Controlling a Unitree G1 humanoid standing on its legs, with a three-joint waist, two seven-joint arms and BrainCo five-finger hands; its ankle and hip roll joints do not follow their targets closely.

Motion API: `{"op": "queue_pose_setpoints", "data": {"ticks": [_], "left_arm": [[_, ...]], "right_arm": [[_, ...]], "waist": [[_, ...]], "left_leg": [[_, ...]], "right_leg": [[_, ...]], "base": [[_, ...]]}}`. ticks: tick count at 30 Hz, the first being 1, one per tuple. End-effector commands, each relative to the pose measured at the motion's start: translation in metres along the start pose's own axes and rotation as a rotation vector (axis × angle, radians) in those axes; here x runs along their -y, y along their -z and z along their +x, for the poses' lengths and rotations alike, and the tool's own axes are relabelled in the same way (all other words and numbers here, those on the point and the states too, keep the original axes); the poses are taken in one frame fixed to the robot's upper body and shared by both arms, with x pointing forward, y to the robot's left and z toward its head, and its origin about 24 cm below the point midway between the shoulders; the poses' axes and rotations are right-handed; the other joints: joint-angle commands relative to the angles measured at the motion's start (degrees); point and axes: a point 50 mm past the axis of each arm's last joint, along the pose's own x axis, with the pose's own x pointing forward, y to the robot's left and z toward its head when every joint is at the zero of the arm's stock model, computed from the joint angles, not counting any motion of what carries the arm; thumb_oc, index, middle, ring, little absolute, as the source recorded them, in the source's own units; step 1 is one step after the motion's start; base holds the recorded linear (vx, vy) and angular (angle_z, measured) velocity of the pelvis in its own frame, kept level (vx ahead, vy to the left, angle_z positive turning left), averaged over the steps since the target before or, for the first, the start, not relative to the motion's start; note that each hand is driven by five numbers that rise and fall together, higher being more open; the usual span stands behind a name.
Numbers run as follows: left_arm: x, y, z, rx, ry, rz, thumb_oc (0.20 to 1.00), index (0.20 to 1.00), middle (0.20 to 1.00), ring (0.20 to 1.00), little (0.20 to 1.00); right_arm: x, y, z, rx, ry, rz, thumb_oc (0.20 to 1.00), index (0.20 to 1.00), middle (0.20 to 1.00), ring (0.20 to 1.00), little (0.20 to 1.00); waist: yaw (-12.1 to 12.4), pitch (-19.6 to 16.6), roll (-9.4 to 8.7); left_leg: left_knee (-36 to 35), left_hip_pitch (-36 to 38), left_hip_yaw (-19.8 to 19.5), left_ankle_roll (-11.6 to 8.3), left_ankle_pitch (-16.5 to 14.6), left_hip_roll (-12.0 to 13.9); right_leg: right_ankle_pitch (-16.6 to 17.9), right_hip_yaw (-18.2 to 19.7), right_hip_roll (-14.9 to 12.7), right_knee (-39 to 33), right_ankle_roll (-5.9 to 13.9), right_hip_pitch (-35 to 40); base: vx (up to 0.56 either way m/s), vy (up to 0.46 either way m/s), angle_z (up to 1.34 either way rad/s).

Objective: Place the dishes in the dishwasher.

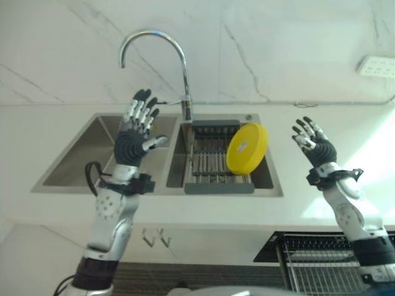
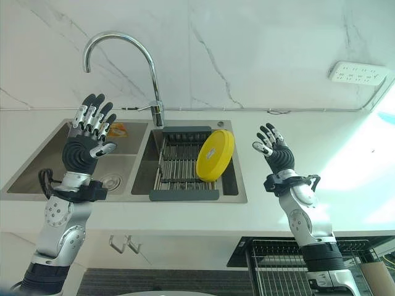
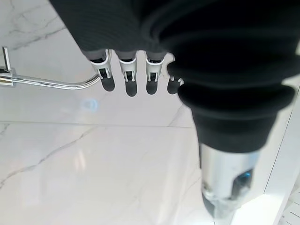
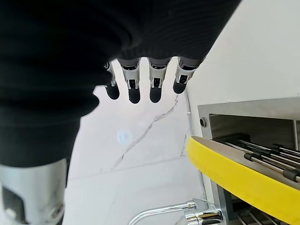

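Observation:
A yellow plate (image 1: 247, 147) stands on edge in the drying rack (image 1: 213, 161) set in the right basin of the sink; its rim (image 4: 234, 176) also shows in the right wrist view. My left hand (image 1: 139, 123) is raised over the left basin, fingers straight and spread, holding nothing. My right hand (image 1: 313, 140) is raised over the counter to the right of the plate, a hand's width from it, fingers straight and empty. The dishwasher's wire rack (image 1: 324, 265) shows pulled out below the counter at the lower right.
A tall curved tap (image 1: 166, 61) rises behind the sink between the basins. The left basin (image 2: 43, 163) holds a small orange item (image 2: 116, 129) by its back wall. White counter (image 1: 308, 203) runs along the front edge. A socket strip (image 2: 358, 73) hangs on the marble wall.

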Motion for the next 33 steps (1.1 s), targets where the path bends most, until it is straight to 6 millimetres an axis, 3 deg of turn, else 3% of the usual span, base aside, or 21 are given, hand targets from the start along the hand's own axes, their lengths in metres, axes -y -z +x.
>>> {"op": "queue_pose_setpoints", "data": {"ticks": [1,17,33], "left_arm": [[-0.002,-0.019,0.018,0.098,0.07,0.065,1.0,1.0,1.0,1.0,1.0],[0.0,-0.016,0.021,0.072,0.082,0.073,1.0,1.0,1.0,1.0,1.0],[-0.001,-0.014,0.021,0.045,0.07,0.068,1.0,1.0,1.0,1.0,1.0]], "right_arm": [[-0.016,-0.025,0.023,0.097,-0.065,0.073,1.0,1.0,1.0,1.0,1.0],[-0.024,0.003,0.031,-0.065,-0.082,0.164,1.0,1.0,1.0,1.0,1.0],[-0.027,0.01,0.035,-0.09,-0.071,0.205,1.0,1.0,1.0,1.0,1.0]], "waist": [[1.16,-0.41,-2.72],[2.08,-0.37,-2.64],[2.89,-0.27,-2.32]], "left_leg": [[0.39,4.52,2.33,0.41,-8.06,-0.64],[0.39,4.71,2.45,0.28,-7.95,-0.71],[0.39,4.29,2.2,0.17,-7.54,-0.86]], "right_leg": [[-4.46,-0.22,-1.26,0.04,-0.03,2.4],[-4.51,-1.27,-1.43,0.04,-0.02,2.99],[-4.55,-2.17,-1.51,0.04,-0.14,3.12]], "base": [[0.0,0.0,0.0],[-0.01,-0.002,0.03],[0.0,0.0,0.0]]}}
